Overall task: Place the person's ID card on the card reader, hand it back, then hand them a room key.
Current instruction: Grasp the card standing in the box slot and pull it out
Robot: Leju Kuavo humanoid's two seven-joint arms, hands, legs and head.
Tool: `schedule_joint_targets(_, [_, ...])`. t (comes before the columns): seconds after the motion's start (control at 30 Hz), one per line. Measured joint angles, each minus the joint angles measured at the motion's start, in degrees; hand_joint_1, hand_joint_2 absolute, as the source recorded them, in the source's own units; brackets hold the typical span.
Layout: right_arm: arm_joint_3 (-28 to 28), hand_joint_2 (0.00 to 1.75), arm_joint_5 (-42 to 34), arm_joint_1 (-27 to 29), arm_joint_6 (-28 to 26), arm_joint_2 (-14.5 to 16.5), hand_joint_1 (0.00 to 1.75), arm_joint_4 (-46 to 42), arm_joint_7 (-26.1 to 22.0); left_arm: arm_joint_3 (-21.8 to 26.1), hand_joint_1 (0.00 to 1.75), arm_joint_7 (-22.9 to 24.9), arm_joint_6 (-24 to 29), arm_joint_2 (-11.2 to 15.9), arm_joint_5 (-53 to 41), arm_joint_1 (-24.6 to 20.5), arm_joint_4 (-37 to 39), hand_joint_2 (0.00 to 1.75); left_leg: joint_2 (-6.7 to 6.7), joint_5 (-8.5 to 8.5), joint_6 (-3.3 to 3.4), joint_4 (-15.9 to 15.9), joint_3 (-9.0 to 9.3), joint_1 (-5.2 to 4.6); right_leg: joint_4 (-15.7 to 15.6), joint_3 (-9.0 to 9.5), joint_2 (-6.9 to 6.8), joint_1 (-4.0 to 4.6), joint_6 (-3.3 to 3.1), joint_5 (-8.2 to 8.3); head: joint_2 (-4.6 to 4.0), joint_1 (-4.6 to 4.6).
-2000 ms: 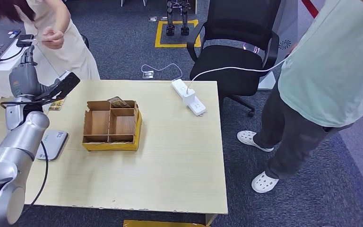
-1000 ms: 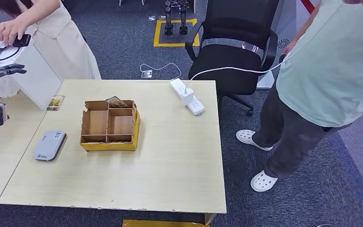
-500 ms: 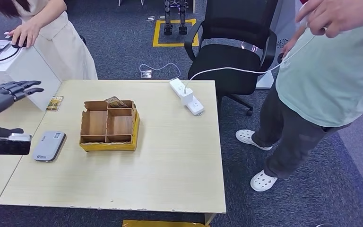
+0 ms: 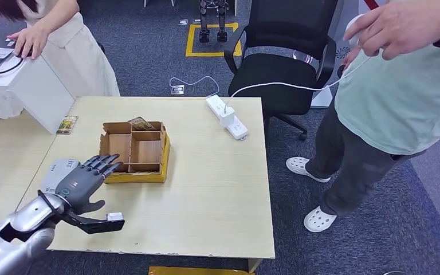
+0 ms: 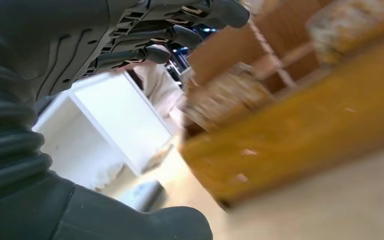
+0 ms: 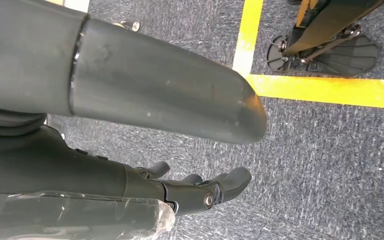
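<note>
The head view is looking forward and down from high on the body, taking in the whole desk [image 4: 206, 195] around the yellow divided box [image 4: 133, 152]. The left wrist view is sitting close behind the left hand [image 4: 80, 184], facing that same box [image 5: 300, 125] from very near. The right wrist view is pointing down at carpeted floor [image 6: 320, 150] past the right hand [image 6: 130, 185].
</note>
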Motion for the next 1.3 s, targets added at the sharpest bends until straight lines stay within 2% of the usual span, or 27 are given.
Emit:
schedule_joint_targets(0.27, [-0.31, 0.0, 0.15, 0.05, 0.0, 0.0, 0.0, 0.0, 0.35, 1.71, 0.0, 3.3, 4.22, -9.64, -4.77, 1.79, 5.41, 1.75, -0.02, -0.02, 0.03, 0.0, -0.01, 0.01, 0.0, 0.0, -0.03, 0.01, 0.02, -0.01, 0.0, -0.07])
schedule_joint_targets(0.43, [-0.69, 0.0, 0.25, 0.15, -0.03, 0.0, 0.0, 0.0, 0.68, 4.25, 0.0, 3.66, 5.26, -13.27, -5.22, 3.23, 6.34, 1.75, -0.02, -0.02, 0.03, 0.0, 0.0, 0.01, 0.0, 0.0, -0.02, 0.01, 0.02, -0.01, 0.0, -0.07])
schedule_joint_targets(0.83, [-1.03, 0.0, 0.67, 0.23, -0.09, 0.0, 0.0, 0.0, 0.81, 7.92, 0.0, 2.98, 6.52, -17.12, -6.05, 4.49, 7.15, 1.75, -0.04, -0.02, 0.03, 0.0, 0.0, 0.02, 0.01, 0.01, -0.04, 0.02, 0.02, -0.01, 0.0, -0.07])
schedule_joint_targets(1.13, [-1.03, 0.0, 0.83, 0.23, -0.1, 0.0, 0.0, 0.0, 0.81, 8.37, 0.0, 2.96, 6.72, -17.71, -6.1, 4.52, 7.37, 1.75, -0.04, -0.02, 0.03, 0.0, 0.0, 0.02, 0.01, 0.01, -0.04, 0.01, 0.02, -0.01, 0.0, -0.07])
schedule_joint_targets(1.3, [-1.15, 0.0, 1.07, 0.3, -0.2, 0.0, 0.0, 0.0, 0.81, 10.55, 0.0, 3.29, 10.0, -20.03, -6.46, 4.6, 7.95, 1.75, -0.04, -0.02, 0.03, 0.0, 0.0, 0.02, 0.01, 0.01, -0.04, 0.02, 0.02, -0.01, 0.0, -0.07])
